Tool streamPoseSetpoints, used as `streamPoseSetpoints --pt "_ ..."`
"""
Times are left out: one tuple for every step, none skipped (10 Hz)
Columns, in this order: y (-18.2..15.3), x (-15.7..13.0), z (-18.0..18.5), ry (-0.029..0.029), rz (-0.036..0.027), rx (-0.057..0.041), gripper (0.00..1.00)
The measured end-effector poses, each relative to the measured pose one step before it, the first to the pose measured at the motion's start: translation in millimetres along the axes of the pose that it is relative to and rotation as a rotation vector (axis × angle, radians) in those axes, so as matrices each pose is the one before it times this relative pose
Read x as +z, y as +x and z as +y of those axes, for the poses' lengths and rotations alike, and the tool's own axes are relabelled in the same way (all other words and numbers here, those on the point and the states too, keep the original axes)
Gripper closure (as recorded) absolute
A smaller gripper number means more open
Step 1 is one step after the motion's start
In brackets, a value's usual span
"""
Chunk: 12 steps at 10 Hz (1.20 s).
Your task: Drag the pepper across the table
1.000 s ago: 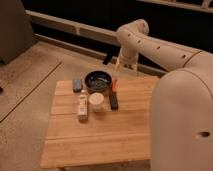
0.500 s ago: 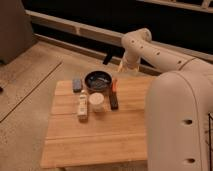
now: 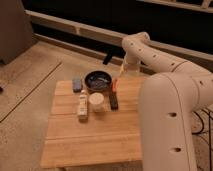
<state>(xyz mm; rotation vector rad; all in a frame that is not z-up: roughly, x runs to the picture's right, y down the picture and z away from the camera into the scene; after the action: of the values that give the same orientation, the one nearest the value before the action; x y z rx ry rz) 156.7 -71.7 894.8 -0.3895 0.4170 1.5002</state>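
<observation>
From where I stand, the robot's white arm [image 3: 150, 54] bends down from its bulky body on the right. The hand [image 3: 122, 75] hangs well above the far right edge of the counter [image 3: 95, 135]. The hand is partly open; it looks pale and blurred against the wood.

The pepper [image 3: 114, 85], a slim red-orange sliver, lies on the counter just in front of the hand and a little to its left. The two do not touch. It sits just beside the right rim of the dark bowl [image 3: 98, 80], and its near end meets the far end of the dark block [image 3: 113, 101].

A white cup [image 3: 97, 102] stands in front of the bowl, with a pale bottle [image 3: 82, 105] lying just to its left. A small grey block [image 3: 76, 84] rests near the far left corner.
</observation>
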Motion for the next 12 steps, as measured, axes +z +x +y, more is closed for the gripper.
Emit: streamPoseSetpoints --pt "1.66 7.97 -2.93 0.00466 0.00765 -0.00388 0.35" --pt "1.84 8.69 -3.6 0.0045 0.00954 -0.0053 0.35" --pt "2.62 5.71 -1.53 0.00287 0.01143 -0.0078 0.35" --pt "3.99 9.38 2.58 0.00242 0.02133 -0.02429 0.35" --pt "1.59 4.63 3.36 0.00019 0.01221 -0.0148 0.35" --pt "1.17 5.83 6.51 -0.00447 0.01447 -0.01618 0.35" --pt "-0.17 8.45 11.62 -0.0112 0.01751 -0.02102 0.35" --pt "-0.02 4.88 4.96 -0.00481 0.01093 -0.00889 0.35" --pt "-1.01 6.47 5.53 -0.00557 0.01407 -0.01061 0.35" --pt "-0.92 5.18 3.67 -0.0056 0.01203 -0.00645 0.35" --pt "-0.89 5.09 3.15 -0.0051 0.01197 -0.00775 0.35" --pt "-0.78 4.72 2.87 -0.00527 0.01069 -0.00881 0.35"
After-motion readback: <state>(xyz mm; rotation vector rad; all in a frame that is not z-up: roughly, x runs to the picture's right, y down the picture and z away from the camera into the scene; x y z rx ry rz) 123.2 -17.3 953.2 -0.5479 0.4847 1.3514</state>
